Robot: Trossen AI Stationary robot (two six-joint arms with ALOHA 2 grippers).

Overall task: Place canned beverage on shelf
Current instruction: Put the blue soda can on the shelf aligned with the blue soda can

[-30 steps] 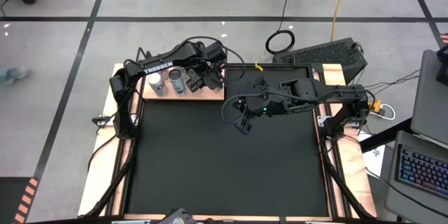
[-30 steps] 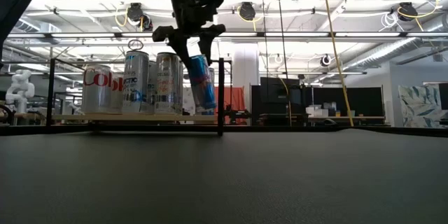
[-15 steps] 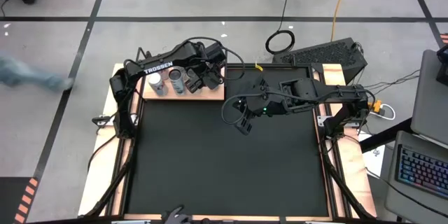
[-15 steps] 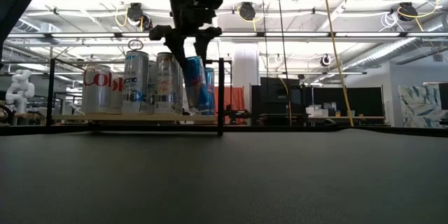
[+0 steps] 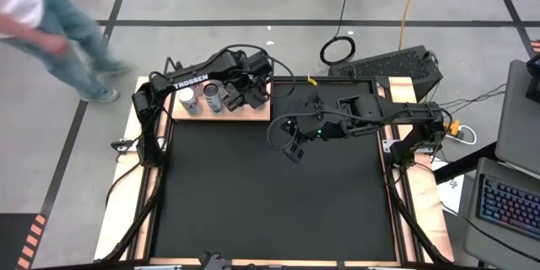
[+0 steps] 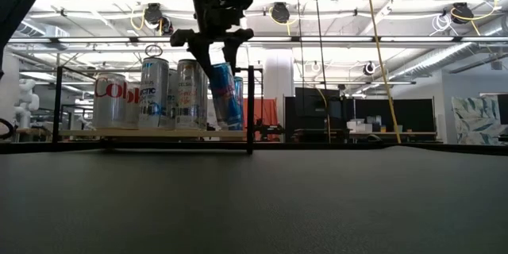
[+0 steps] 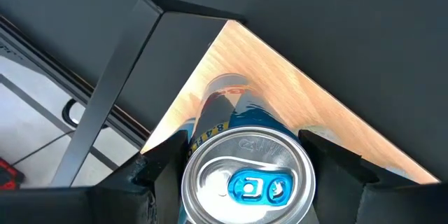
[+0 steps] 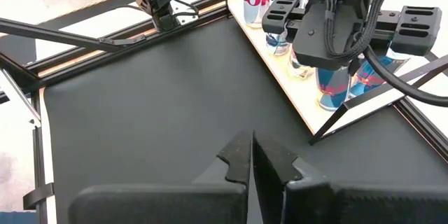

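The shelf (image 5: 221, 108) is a light-wood board with thin black corner rods at the mat's far left; it also shows in the left wrist view (image 7: 280, 87). Cans stand on it, among them a Coke can (image 6: 109, 101) and two silver ones (image 6: 155, 94). My left gripper (image 6: 214, 54) is above the shelf's right end, shut on a blue canned beverage (image 6: 225, 97). Another blue can (image 8: 369, 77) stands behind it. My right gripper (image 5: 294, 148) is shut and empty over the mat, right of the shelf. My left gripper pinches the blue can's top end (image 7: 192, 155) between its two fingers, one on each side of the rim. The fingers (image 6: 200, 54) come from above, pointing down. The can hangs slightly tilted, its lower end (image 6: 230, 125) at the shelf board; whether it rests there I cannot tell.
The black mat (image 5: 270, 194) spreads bare toward the near edge, framed by wooden strips (image 5: 126, 211). A black rod (image 6: 250, 107) stands at the shelf's corner close beside the held can. A person (image 5: 51, 25) walks on the floor beyond the far left corner.
The blue can has kept about the same tilt under my left gripper, its lower end still close to the shelf board. A person has walked into view on the floor at the far left.
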